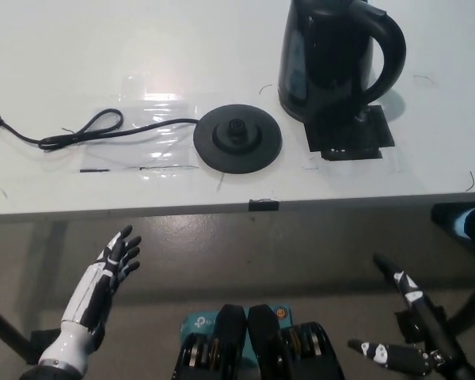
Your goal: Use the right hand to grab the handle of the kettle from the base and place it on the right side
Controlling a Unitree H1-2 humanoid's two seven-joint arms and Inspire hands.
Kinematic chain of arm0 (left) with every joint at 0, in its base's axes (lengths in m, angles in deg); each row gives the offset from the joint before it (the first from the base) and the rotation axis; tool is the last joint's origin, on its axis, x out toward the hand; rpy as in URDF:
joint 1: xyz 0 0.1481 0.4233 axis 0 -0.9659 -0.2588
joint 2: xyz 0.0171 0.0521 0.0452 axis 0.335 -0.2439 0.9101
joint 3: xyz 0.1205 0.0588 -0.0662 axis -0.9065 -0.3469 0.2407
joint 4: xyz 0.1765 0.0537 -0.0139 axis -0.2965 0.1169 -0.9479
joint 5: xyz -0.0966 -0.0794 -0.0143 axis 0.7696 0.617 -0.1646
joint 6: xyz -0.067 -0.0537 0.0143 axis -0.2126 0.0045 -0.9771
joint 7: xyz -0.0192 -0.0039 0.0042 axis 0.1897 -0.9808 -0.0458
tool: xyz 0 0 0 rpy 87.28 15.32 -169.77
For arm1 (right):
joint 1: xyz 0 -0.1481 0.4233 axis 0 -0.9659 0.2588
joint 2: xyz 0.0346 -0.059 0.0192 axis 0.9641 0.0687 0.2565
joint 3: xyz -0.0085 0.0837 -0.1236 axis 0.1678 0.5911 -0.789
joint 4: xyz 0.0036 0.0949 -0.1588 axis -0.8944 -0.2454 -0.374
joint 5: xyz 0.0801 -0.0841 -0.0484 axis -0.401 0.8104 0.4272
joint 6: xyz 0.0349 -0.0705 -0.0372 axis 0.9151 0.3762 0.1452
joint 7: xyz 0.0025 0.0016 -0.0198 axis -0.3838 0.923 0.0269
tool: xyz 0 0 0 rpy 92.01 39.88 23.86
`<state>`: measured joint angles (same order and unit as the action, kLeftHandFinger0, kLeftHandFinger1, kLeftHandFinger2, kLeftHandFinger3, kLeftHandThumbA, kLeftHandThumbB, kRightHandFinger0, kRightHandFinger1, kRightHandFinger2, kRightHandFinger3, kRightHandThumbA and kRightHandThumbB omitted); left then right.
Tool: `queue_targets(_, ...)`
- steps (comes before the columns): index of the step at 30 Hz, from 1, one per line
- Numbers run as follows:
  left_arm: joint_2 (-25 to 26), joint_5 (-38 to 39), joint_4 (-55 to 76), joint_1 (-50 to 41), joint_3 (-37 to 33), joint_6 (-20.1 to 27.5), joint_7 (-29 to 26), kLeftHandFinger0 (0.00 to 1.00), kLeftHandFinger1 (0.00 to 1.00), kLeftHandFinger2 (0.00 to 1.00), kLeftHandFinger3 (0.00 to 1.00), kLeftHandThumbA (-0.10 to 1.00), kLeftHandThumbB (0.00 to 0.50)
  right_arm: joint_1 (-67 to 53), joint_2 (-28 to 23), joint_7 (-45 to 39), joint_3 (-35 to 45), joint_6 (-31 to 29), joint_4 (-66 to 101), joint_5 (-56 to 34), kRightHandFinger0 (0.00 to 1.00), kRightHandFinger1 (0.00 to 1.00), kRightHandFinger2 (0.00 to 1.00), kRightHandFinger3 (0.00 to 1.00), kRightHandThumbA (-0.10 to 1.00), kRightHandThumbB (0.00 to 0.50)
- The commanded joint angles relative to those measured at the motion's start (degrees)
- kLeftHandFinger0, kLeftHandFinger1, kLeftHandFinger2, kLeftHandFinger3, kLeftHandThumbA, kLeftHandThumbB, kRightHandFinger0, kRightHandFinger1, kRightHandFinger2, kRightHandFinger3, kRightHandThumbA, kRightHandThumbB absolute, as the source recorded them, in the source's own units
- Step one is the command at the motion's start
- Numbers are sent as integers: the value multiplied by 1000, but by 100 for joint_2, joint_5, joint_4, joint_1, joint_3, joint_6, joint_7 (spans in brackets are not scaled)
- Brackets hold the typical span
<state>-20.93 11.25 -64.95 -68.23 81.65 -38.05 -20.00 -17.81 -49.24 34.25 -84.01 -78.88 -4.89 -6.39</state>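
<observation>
**Kettle off its base, both hands low and empty**

The black kettle [332, 59] stands upright on the white table [63, 47] toward its far right, its lid and top cut off by the upper edge of the view, its handle [388, 47] facing the table's right end. It rests partly on a patch of black tape [356, 138]. The round base [237, 136] lies apart from it, nearer the middle of the table's front edge, with its cord [79, 134] trailing toward the left end.

The right hand [408, 332] hangs below the table's front edge at the lower right, fingers spread and holding nothing; its wrist and arm run out of view. The left hand [107, 273] rests below the front edge at the lower left, fingers apart, empty.
</observation>
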Motion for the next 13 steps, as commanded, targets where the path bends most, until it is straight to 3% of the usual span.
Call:
queue_targets(1,126,-72,76,-22,-79,193,139,1000,1000,1000,1000,926,10,-31,-100,-109,-54,-108,78,54,1000,1000,1000,1000,955,343)
queue_targets(13,118,-90,-15,-144,-82,286,160,1000,1000,1000,1000,905,34,-134,-113,-134,-80,70,145,92,1000,1000,1000,1000,968,358)
